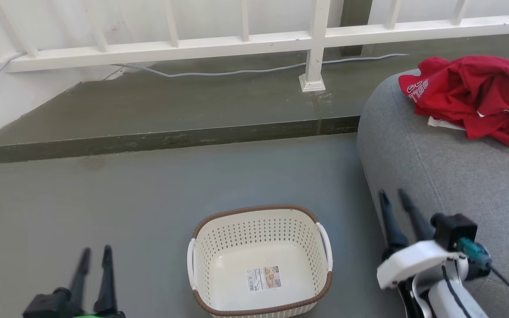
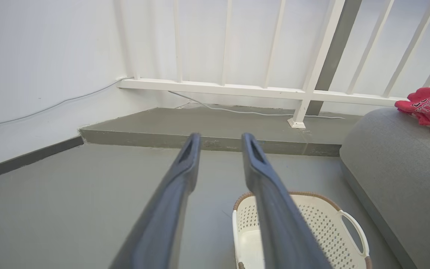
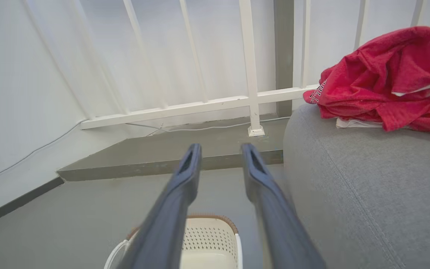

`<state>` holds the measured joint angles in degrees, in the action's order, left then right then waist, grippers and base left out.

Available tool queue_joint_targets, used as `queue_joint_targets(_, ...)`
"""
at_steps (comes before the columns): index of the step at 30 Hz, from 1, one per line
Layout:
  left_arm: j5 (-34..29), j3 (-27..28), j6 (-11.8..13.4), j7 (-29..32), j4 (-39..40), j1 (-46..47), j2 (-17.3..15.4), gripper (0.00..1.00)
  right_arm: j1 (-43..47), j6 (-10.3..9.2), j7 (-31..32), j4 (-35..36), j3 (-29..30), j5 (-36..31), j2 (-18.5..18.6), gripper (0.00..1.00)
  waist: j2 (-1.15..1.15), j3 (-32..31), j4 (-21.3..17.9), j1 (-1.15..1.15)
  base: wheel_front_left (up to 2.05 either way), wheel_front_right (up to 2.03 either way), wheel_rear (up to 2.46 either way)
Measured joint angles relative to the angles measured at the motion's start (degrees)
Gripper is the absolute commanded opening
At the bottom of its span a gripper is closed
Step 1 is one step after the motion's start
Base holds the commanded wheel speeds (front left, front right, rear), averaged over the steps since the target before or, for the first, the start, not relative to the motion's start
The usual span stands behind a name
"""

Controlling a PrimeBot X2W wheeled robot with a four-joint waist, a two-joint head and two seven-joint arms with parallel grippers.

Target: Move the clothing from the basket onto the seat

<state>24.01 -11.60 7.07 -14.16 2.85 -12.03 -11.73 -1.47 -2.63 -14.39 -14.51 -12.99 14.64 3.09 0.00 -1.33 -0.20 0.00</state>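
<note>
Left hand (image 1: 96, 250), right hand (image 1: 392, 192) open (both empty).

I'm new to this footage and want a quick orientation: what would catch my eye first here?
The bright red clothing heaped on the grey seat at upper right stands out most. Next comes the cream basket on the floor at bottom centre, empty but for a label sticker. The left gripper and right gripper flank it, both open.

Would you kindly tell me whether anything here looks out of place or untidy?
Only the clothing, crumpled in a heap on the seat with a white piece poking out underneath. The basket stands upright and empty on the floor; nothing looks spilled or damaged.
</note>
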Motion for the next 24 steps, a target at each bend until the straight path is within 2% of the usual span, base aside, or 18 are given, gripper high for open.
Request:
queue_joint_targets(7,0.8,-1.1,-0.1,0.0,-2.3,-0.1,1.7,0.0,2.7,0.11,0.1,-2.2,-0.2,0.7,0.0,0.0,0.0,0.1,0.0,0.0,0.0,0.0,0.0)
queue_joint_targets(24,13.6,0.8,-1.6,2.5,-2.5,0.0,2.6,0.0,2.7,1.61,2.6,-1.0,2.3,15.3,-0.3,0.0,0.0,0.4,0.0,0.0,0.0,0.0,0.0)
